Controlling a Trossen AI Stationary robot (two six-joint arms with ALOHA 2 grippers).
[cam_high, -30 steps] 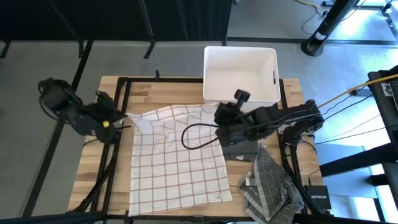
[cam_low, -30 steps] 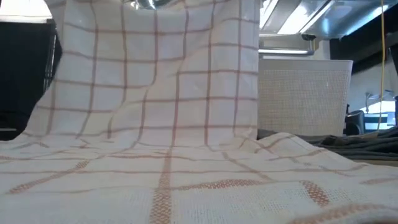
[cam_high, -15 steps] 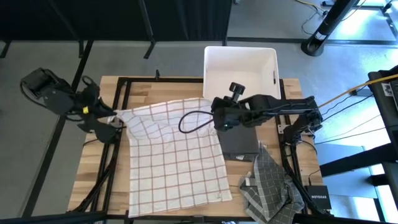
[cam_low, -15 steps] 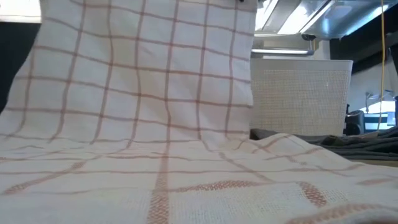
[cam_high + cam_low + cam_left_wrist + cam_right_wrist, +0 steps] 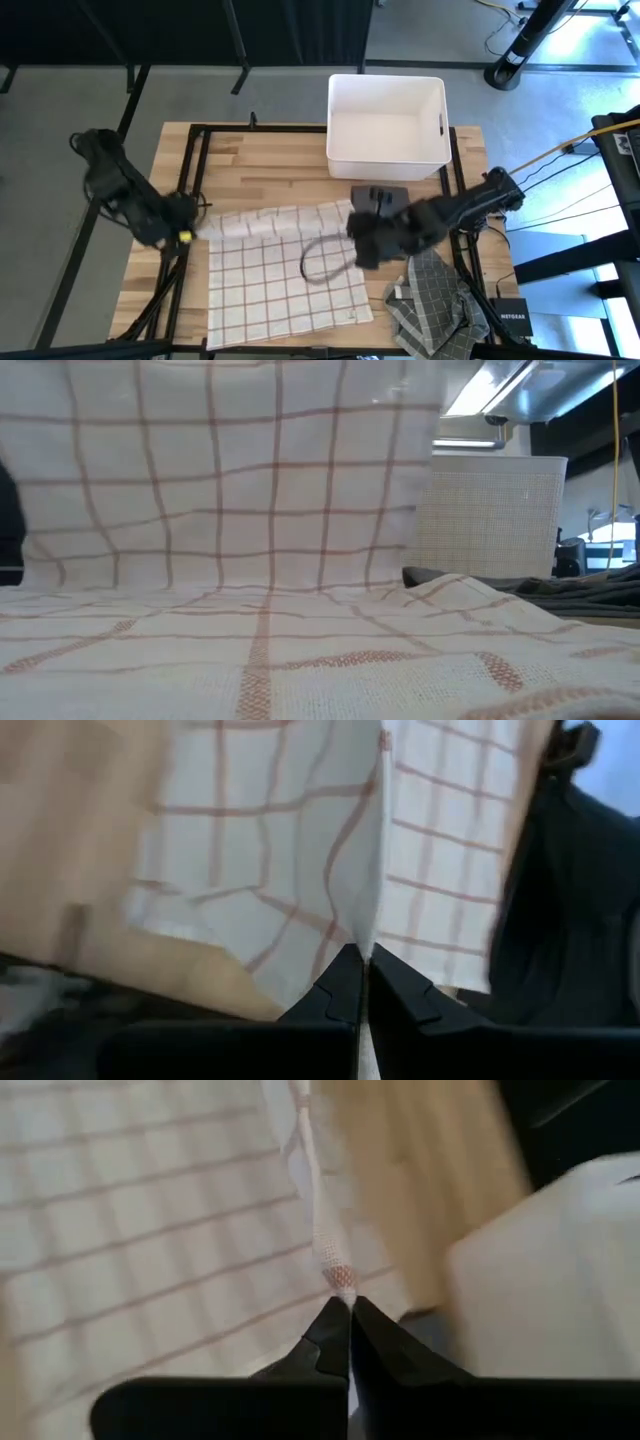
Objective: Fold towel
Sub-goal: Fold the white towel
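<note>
towel (image 5: 283, 268): we see white cloth with a thin reddish-orange check
second cloth (image 5: 430, 300): we see grey, crossed by a fine pale grid
bin (image 5: 387, 118): we see plain white, no pattern
table (image 5: 265, 162): we see light wood with visible plank grain
frame (image 5: 200, 150): we see black bars
left gripper (image 5: 360, 982): we see dark fingers
right gripper (image 5: 343, 1330): we see dark fingers
</note>
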